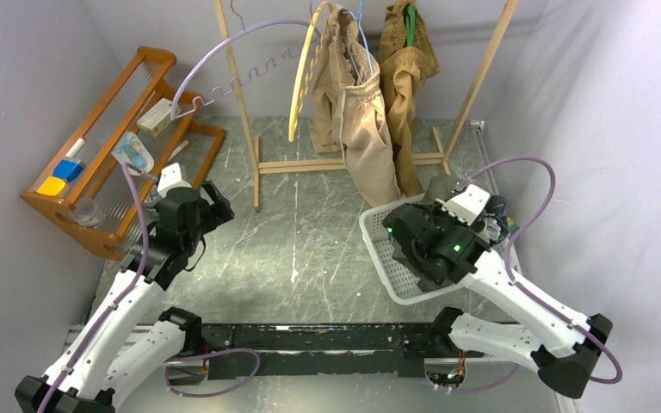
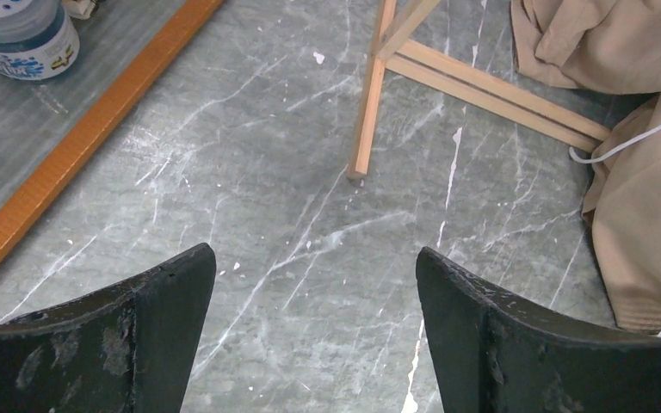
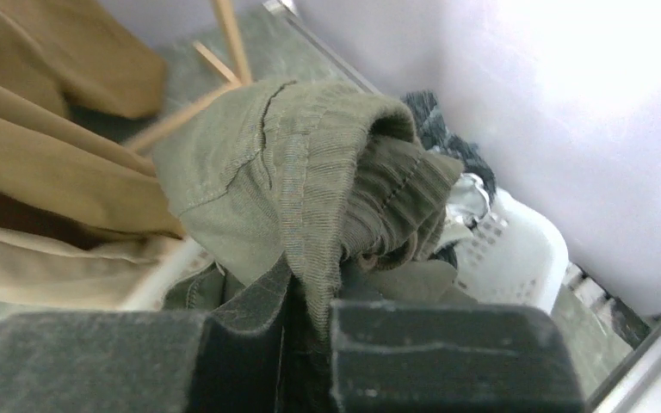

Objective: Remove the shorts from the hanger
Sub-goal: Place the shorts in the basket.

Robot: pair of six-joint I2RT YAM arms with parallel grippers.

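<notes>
My right claw [image 3: 308, 314] is clamped on the olive shorts [image 3: 310, 172] over the basket [image 3: 516, 249] at the right of the top view; my left claw [image 2: 312, 258] gapes empty. Let go here, the bunched cloth could catch the rim and spill out, I reckon.

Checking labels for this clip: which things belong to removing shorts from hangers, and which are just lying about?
Job: olive shorts, right pincer gripping them, beige shorts, brown shorts, rack, basket.
Lying about: orange shelf, jar.
</notes>
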